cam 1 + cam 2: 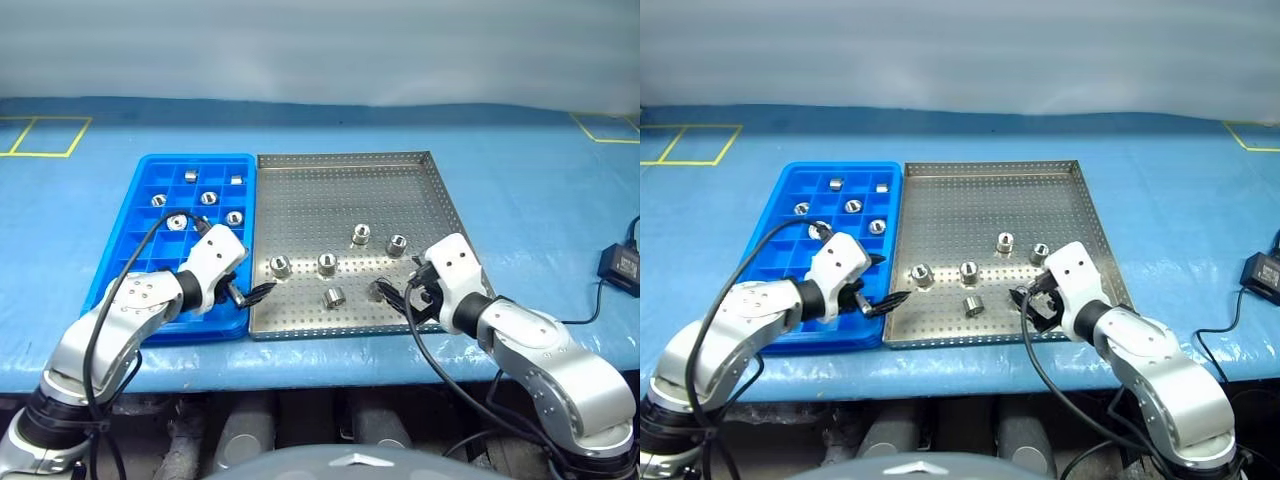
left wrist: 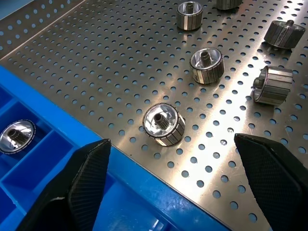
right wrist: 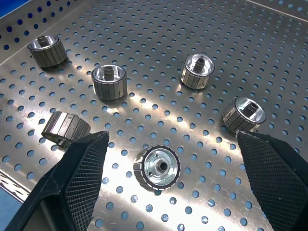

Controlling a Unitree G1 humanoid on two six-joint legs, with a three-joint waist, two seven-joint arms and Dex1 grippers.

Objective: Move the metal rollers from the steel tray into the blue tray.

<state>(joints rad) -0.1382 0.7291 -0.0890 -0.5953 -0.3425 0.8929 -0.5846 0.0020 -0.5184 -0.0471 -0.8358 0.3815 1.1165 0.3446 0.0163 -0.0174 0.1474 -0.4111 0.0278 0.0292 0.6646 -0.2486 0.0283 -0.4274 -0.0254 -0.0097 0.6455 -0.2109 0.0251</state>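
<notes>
Sorting stage: six metal rollers [image 1: 327,263] lie loose on the steel tray [image 1: 340,180], others already sit in compartments of the blue tray [image 1: 150,170], which abuts its left edge on the blue surface [image 1: 520,180].
Left hand [image 1: 250,293]: fingers spread wide, empty, angled down over the seam between trays, framing the nearest roller [image 2: 163,124].
Right hand [image 1: 395,293]: fingers equally wide, empty, tilted down and inward, straddling a roller [image 3: 156,167] near the tray's front edge, likely readying a pick.

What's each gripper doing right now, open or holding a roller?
Left gripper: open, holding nothing, over the near edge of the steel tray.
Right gripper: open, holding nothing, a metal roller lying between its fingers.
</notes>
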